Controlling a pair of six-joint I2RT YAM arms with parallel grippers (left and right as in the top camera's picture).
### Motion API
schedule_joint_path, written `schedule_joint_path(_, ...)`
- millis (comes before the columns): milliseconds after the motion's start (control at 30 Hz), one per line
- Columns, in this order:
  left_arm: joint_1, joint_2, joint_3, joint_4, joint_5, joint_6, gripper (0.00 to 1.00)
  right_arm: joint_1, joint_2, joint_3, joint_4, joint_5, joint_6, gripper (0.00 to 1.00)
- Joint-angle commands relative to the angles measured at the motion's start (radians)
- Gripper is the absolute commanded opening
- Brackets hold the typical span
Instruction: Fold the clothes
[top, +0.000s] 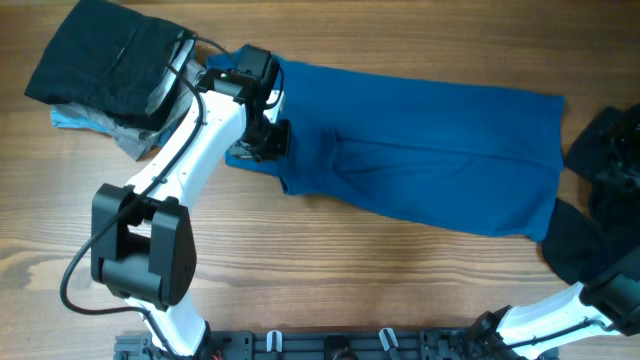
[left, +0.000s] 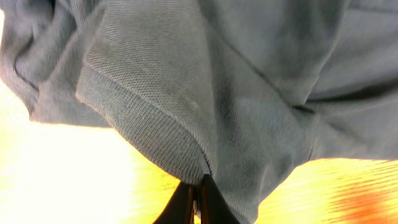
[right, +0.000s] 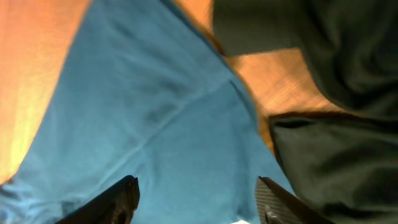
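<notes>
A blue shirt (top: 430, 150) lies spread across the middle of the wooden table. My left gripper (top: 262, 138) is at its left end, shut on the ribbed hem of the shirt (left: 161, 134), with the fingertips (left: 196, 185) pinched together on the fabric. My right gripper (right: 196, 190) is open above the right part of the blue shirt (right: 155, 118), next to dark cloth (right: 336, 168). In the overhead view the right arm (top: 560, 305) shows at the lower right, its gripper at the right edge.
A pile of folded dark clothes (top: 105, 60) lies at the back left, with a pale blue and grey piece (top: 90, 122) under it. More dark clothes (top: 610, 150) lie at the right edge, and another dark piece (top: 580, 245) lies below them.
</notes>
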Motion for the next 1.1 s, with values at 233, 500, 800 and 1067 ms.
schedule_joint_path(233,0.005,-0.052,0.004,-0.051,-0.016,-0.003,0.04,0.001,-0.002,-0.305,0.072,0.069,0.051,0.4)
schedule_joint_path(500,0.069,-0.149,0.004,-0.051,-0.016,-0.01,0.04,0.0,-0.002,-0.445,0.124,0.095,0.08,0.34)
schedule_joint_path(800,0.098,-0.2,0.004,-0.051,-0.016,-0.01,0.04,-0.005,-0.002,-0.579,0.339,0.127,0.214,0.08)
schedule_joint_path(1067,0.098,-0.2,0.004,-0.051,-0.016,-0.01,0.04,-0.082,-0.016,-0.504,0.391,0.169,0.178,0.29)
